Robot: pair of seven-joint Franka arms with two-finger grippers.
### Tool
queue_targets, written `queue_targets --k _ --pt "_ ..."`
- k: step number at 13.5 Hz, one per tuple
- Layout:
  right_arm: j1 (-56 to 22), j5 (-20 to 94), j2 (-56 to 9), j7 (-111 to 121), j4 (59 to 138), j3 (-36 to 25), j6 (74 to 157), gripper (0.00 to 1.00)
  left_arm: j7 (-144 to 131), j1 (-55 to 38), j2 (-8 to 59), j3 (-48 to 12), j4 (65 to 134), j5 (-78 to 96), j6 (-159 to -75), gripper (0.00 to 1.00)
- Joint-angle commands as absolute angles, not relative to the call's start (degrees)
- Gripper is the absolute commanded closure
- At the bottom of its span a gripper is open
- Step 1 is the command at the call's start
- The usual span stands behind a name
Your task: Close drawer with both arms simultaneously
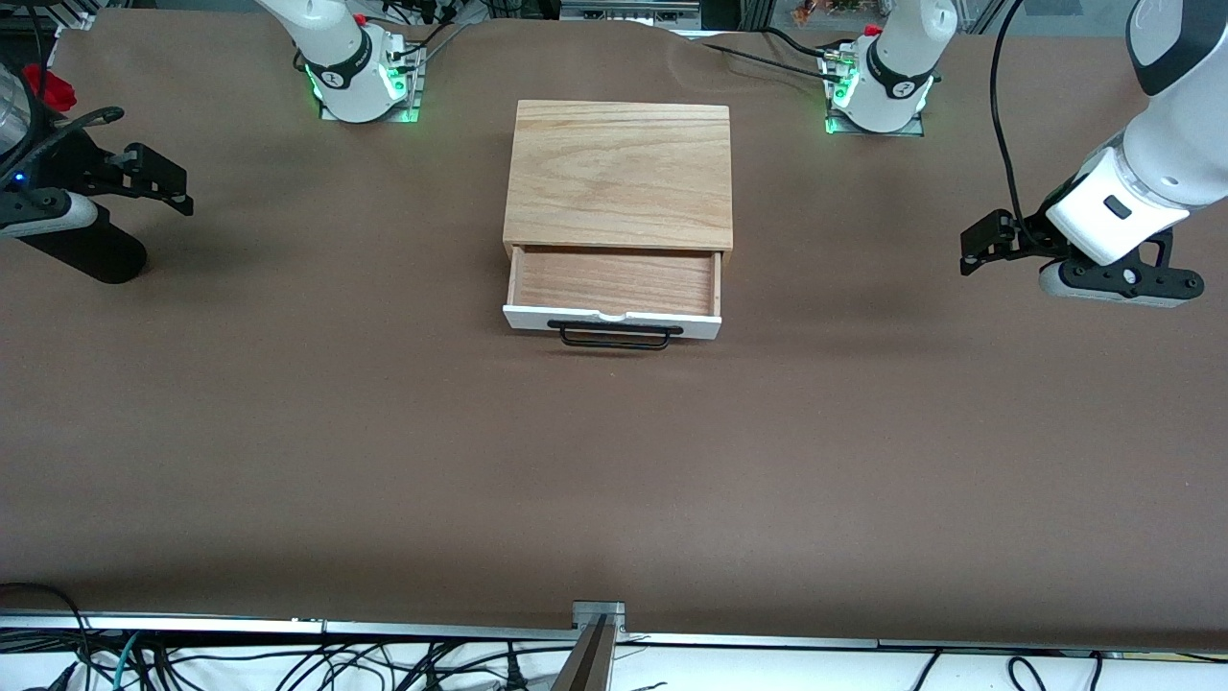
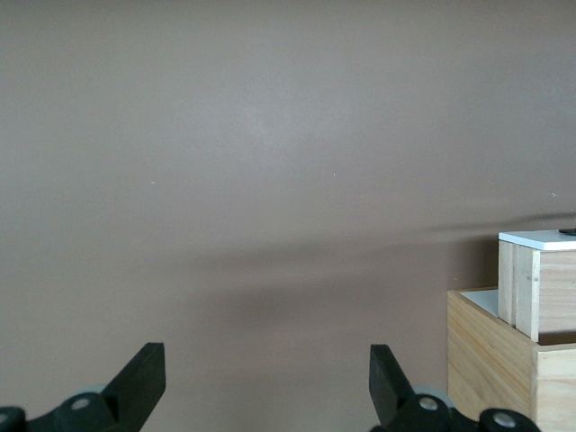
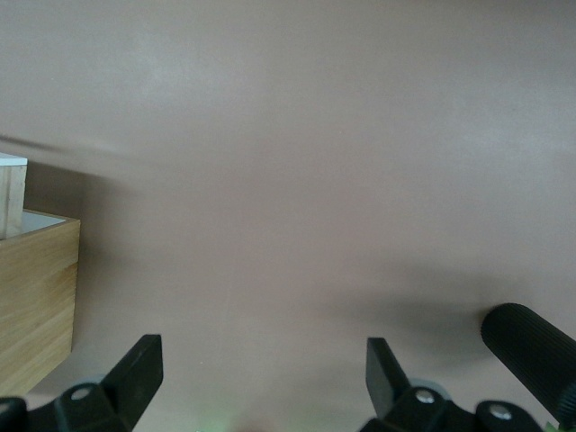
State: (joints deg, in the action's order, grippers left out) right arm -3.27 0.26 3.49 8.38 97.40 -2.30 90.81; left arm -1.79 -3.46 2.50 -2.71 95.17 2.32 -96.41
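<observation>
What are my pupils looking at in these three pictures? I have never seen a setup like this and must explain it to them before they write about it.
These are two white jointed robot arms at a brown table, each ending in a black two-finger pincer. The wide picture is taken from a high camera facing the robots. The other two come from small cameras on each arm's wrist, looking past its own fingers.

In the middle of the table stands a light oak box. Its shallow wooden drawer with a white front panel and black wire handle is pulled out and looks empty.

The left pincer hangs over the left arm's end of the table, and the right pincer over the right arm's end. Both are open, hold nothing, and are well apart from the drawer.
</observation>
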Motion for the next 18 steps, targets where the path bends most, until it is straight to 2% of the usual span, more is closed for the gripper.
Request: queue_targets --k 1,18 --pt "-3.5 1.1 3.3 7.8 96.5 -2.5 90.0 0.00 -1.3 -3.2 1.9 -2.6 94.6 2.4 -95.3 0.00" --pt "-3.6 1.6 3.7 7.8 96.2 -2.4 91.1 0.00 2.5 -1.8 1.4 -2.4 94.0 -0.7 -95.8 0.00"
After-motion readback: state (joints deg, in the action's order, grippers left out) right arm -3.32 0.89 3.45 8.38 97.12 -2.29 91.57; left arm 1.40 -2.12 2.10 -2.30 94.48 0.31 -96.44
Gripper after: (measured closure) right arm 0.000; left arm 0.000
